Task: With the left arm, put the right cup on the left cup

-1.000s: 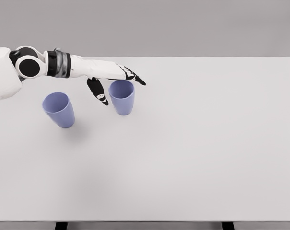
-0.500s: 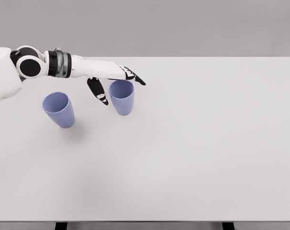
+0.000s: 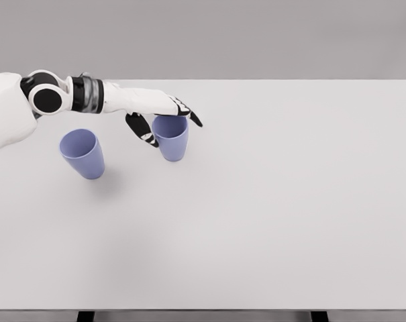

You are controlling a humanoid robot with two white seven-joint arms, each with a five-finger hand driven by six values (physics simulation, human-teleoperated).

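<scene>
Blue right cup [image 3: 170, 138] upright on white table [image 3: 270, 201], left cup [image 3: 82, 153] upright well apart to its left. Left hand [image 3: 159, 111] reaches in from left, over right cup rim; fingers [image 3: 193, 119] spread behind cup, thumb [image 3: 141, 129] beside its left wall, not clamped. Contact unclear.

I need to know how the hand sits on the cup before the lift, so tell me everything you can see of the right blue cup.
The right blue cup is a plain, handleless, periwinkle tumbler that looks like matte plastic, wider at its open mouth than at its base. It stands upright and looks empty on the white table, apart from the other blue cup to its left. The left hand is at its rim: the thumb lies against its left side and the fingers reach over the far edge. Whether the grip has closed cannot be told.
</scene>
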